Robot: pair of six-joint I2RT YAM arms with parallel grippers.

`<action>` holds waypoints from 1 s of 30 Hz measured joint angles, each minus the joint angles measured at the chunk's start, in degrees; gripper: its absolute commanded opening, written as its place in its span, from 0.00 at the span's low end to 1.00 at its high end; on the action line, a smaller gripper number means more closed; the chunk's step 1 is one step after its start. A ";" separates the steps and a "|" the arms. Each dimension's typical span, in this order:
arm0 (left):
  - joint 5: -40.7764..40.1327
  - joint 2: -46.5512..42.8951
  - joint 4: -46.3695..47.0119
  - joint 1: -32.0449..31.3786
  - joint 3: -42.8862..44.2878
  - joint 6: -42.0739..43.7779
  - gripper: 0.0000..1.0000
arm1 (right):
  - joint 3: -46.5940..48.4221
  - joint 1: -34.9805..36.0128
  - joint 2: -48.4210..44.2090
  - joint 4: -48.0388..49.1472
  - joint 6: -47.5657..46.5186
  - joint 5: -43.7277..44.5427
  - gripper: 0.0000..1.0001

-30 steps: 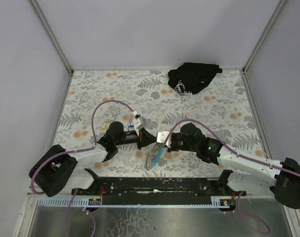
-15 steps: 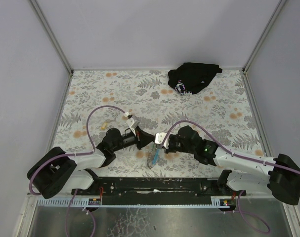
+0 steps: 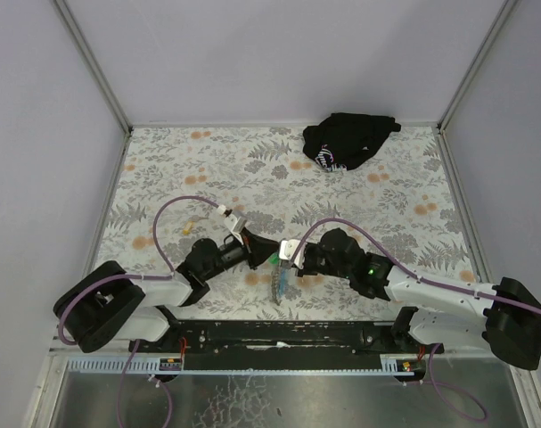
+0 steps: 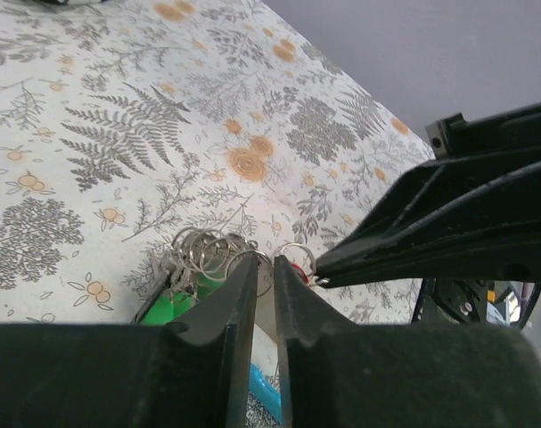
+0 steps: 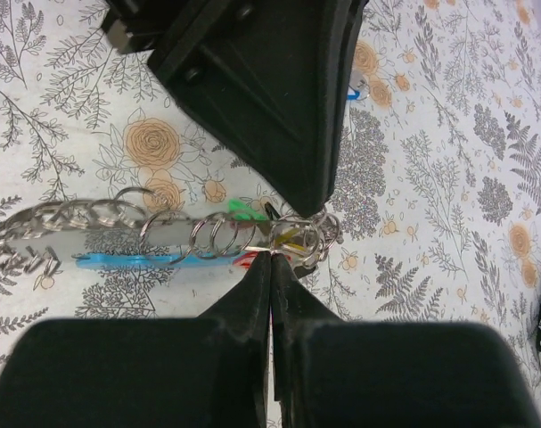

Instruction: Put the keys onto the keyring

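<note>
Left arm: is reaching low over the table [image 3: 163, 169] from the near left corner, the left gripper [image 3: 264, 252] pointing toward the middle.
Right arm: is stretching in from the near right corner, the right gripper [image 3: 284, 259] meeting the left one tip to tip.
Left fingers: are sitting almost together with a thin gap showing in the left wrist view; whether they are clamping a ring cannot be told.
Right fingers: are pressing together, pinching a thin wire loop of the keyring [image 5: 218, 234].
Keyring: is hanging just below both tips, its strap [image 3: 278, 283] trailing toward the near edge.
Keys: are bunching at the pinched end, the keys [image 5: 286, 239] showing green, yellow and red tags right by the right fingertips.
Left wrist view: is showing the ring cluster just ahead of the left tips.
Right wrist view: is showing the chain of loops and the strap's light-blue part.
Top view: is showing a black cloth [image 3: 346, 141] at the far edge, well apart.
</note>
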 measured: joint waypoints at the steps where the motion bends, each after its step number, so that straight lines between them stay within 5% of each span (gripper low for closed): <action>1: -0.52 -0.22 0.00 0.02 -0.09 0.37 0.17 | 0.02 0.09 -0.57 -0.50 -0.07 0.02 0.00; 8: -0.94 -5.18 -0.70 0.26 -0.22 6.40 0.32 | 1.51 0.37 -1.77 -4.90 -1.77 1.05 0.00; 15: 8.55 -6.99 -7.15 2.56 1.18 16.70 0.39 | 3.69 0.37 -2.03 -8.11 -3.21 1.01 0.00; 30: 26.62 -4.81 -23.85 6.23 11.23 38.12 0.42 | 5.49 0.39 -2.08 -13.79 -4.74 0.83 0.00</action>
